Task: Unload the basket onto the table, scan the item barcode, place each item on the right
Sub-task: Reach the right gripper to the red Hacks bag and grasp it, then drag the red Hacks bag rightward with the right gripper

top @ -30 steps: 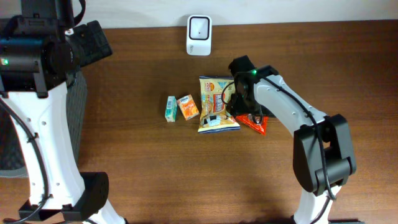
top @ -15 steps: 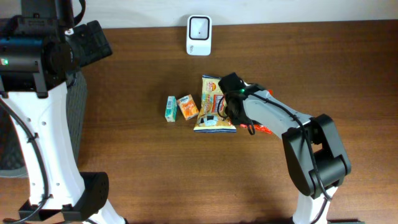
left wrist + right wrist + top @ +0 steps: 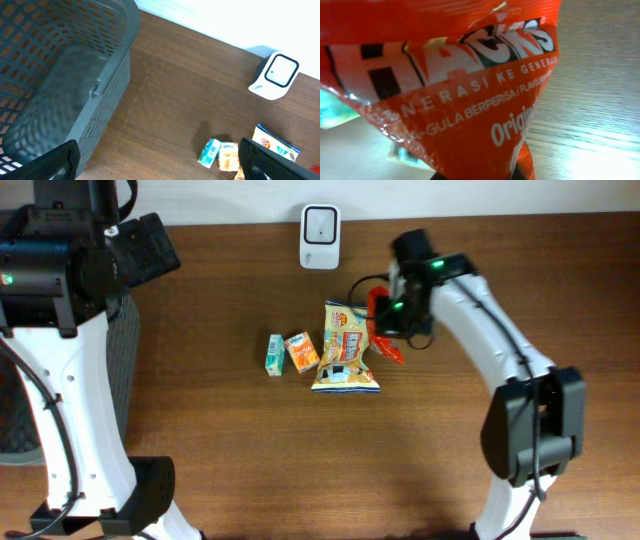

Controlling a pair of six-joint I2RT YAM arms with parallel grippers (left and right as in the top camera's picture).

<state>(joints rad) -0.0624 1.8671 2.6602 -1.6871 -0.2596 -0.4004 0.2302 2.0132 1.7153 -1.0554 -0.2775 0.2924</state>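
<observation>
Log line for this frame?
right pincer: shut on red Hacks packet | left pincer: open, empty | scanner: packet short of it

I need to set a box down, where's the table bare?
Bare: between basket and green carton; the front strip below the yellow bag; right of the right arm. Crowded mid-table, from the carton to the red packet.
</observation>
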